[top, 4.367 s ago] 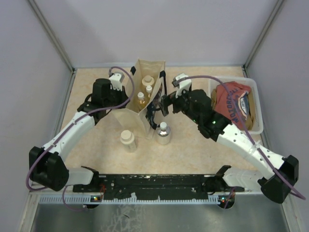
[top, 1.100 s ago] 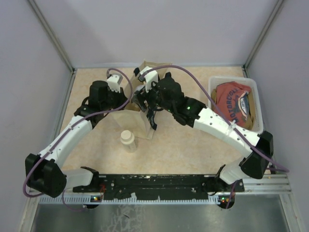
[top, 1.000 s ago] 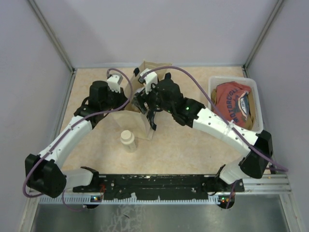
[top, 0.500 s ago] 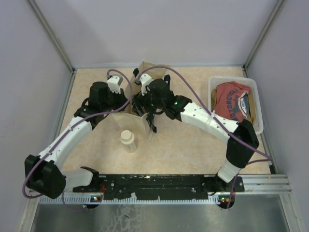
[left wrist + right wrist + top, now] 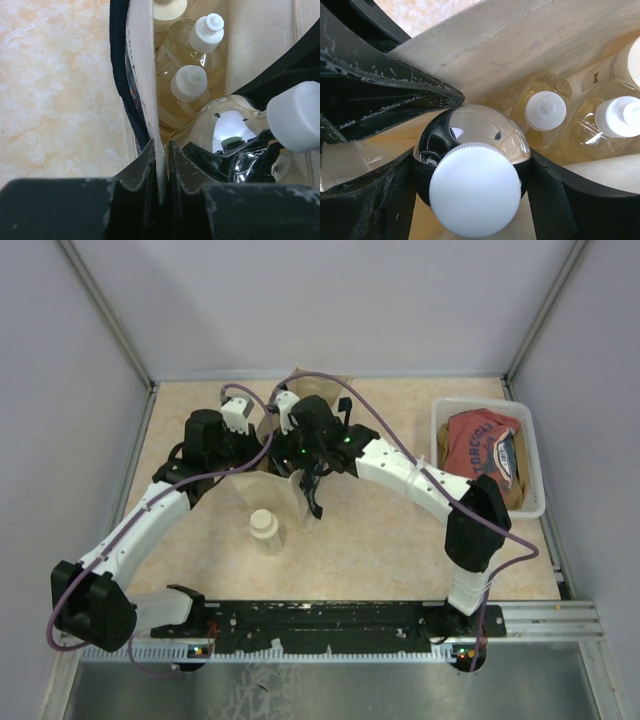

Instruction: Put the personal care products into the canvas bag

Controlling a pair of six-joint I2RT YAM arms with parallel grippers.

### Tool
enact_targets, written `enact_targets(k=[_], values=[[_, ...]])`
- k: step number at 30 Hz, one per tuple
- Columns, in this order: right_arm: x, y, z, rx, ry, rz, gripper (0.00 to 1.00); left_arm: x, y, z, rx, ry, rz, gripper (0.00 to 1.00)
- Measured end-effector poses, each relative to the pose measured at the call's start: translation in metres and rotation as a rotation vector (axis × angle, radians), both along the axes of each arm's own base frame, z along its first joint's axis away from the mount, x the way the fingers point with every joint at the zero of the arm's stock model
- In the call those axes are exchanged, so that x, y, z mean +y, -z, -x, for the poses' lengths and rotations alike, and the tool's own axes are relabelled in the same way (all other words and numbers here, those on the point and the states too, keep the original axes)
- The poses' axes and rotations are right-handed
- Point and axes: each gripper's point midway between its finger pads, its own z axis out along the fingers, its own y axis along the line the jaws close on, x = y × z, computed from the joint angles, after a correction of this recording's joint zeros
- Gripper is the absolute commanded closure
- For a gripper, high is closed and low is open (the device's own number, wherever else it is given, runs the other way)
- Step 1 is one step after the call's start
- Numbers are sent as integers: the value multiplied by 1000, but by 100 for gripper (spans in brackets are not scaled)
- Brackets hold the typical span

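The cream canvas bag (image 5: 322, 386) stands at mid-table with dark straps. My left gripper (image 5: 161, 165) is shut on its left rim (image 5: 145, 75), holding the mouth apart. My right gripper (image 5: 472, 185) is down in the bag's mouth, shut on the round silver bottle (image 5: 472, 192) with a white cap; that bottle (image 5: 227, 125) shows in the left wrist view too. Two amber bottles (image 5: 546, 111) (image 5: 619, 117) with white caps stand inside the bag, and a cream jar (image 5: 169, 7) shows beyond them. Another cream jar (image 5: 264, 528) stands on the table in front of the bag.
A white plastic tub (image 5: 436, 430) holding a red shirt (image 5: 480, 450) sits at the right. The right arm (image 5: 420, 480) arches across from the right base to the bag. Grey walls close the table on three sides.
The right arm has swung left and brought the round silver bottle from the table beside the bag down into the bag's mouth. The left gripper has kept its hold on the rim.
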Motion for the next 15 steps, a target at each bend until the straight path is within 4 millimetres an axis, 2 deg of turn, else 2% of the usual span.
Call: enact_targets(k=[9, 15], values=[[0, 11, -6, 37, 25, 69, 100, 1, 3, 1, 7, -3, -4, 100], [-9, 15, -10, 43, 72, 123, 100, 1, 3, 1, 7, -2, -4, 100]])
